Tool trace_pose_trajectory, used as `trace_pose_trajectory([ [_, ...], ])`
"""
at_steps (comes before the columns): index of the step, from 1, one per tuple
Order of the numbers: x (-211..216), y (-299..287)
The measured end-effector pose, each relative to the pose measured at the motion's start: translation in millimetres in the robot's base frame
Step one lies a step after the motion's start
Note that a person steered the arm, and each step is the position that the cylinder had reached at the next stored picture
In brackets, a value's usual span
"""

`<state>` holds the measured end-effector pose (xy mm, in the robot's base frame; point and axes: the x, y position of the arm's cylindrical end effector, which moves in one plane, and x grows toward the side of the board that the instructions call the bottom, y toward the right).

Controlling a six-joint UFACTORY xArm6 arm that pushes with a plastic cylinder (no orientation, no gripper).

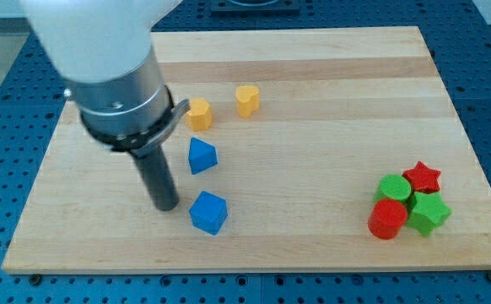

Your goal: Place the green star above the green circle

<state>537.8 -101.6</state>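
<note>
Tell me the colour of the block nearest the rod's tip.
Blue: the blue cube, just right of my tip, in the camera view.

my tip (165, 205) sits just left of the blue cube (208, 212), well apart from the green star (428, 212), which touches the green circle (393, 187) at the counter's (313, 84) right.
</note>
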Motion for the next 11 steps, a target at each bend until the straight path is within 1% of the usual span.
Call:
trace_pose_trajectory([
  [1, -0.9, 65.4],
  [2, 0.0, 118.2],
  [3, -40.1, 128.2],
  [4, -79.9, 189.6],
  [5, -83.3, 290.5],
  [6, -28.5, 345.8],
  [7, 35.8, 368.4],
  [8, 65.0, 354.7],
  [9, 43.5, 304.0],
  [10, -25.9, 245.3],
  [11, -46.1, 216.5],
])
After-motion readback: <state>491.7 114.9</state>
